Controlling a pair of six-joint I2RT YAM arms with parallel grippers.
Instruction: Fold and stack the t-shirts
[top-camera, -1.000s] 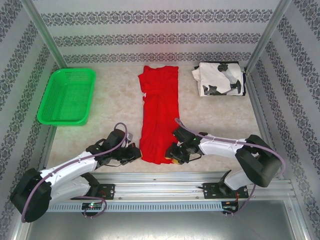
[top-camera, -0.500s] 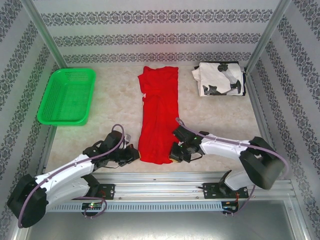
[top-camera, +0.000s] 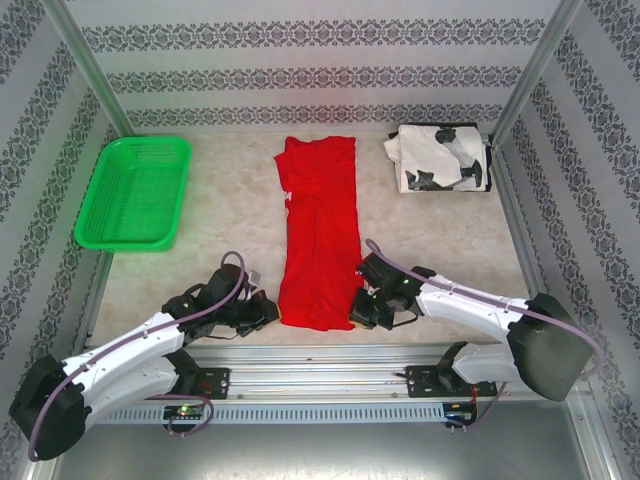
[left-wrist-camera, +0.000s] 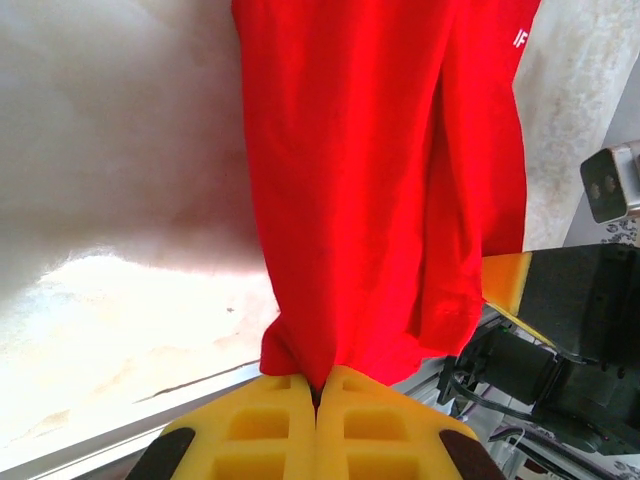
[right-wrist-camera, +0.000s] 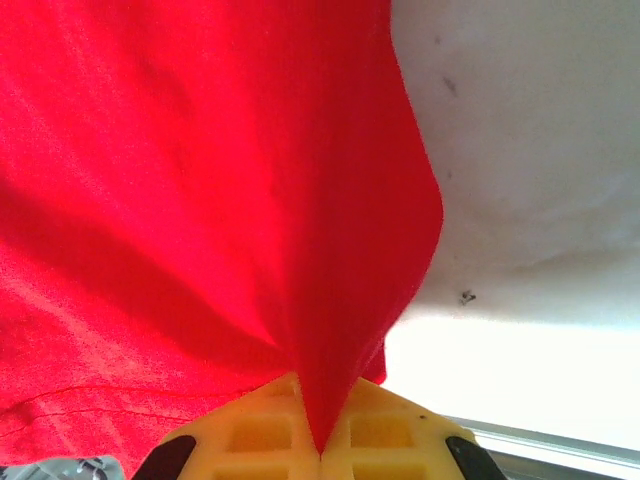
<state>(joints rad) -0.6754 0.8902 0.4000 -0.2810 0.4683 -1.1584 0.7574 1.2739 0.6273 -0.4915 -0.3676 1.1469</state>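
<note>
Cloth of the red t-shirt (top-camera: 318, 235) was pinched at both near corners, the left end effector (left-wrist-camera: 318, 388) clamped shut on the left corner of the hem and the right end effector (right-wrist-camera: 320, 440) clamped shut on the right corner. The shirt lay as a long, narrow strip down the middle of the counter (top-camera: 220, 250), its hem at the near edge between the two arms. The white t-shirt with black blotches (top-camera: 440, 158) lay folded in the far right corner, well apart, and the green basket (top-camera: 135, 192) sat at the far left.
</note>
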